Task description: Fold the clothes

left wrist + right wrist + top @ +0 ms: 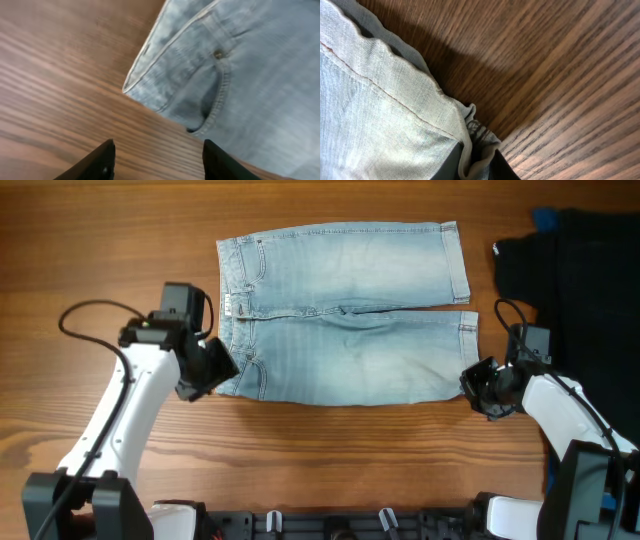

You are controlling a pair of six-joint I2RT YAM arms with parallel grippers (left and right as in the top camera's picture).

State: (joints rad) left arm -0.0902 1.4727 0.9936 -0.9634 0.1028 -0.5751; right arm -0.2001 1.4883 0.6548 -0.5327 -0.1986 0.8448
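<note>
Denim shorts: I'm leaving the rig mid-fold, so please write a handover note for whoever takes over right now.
Left tool: open, over bare table beside the waistband corner, holding nothing.
Right tool: shut on the near leg hem of the denim shorts.
Shorts lie flat and unfolded mid-table; black garment at far right.
Done: hem gripped. Left: grip waistband, then fold.
</note>
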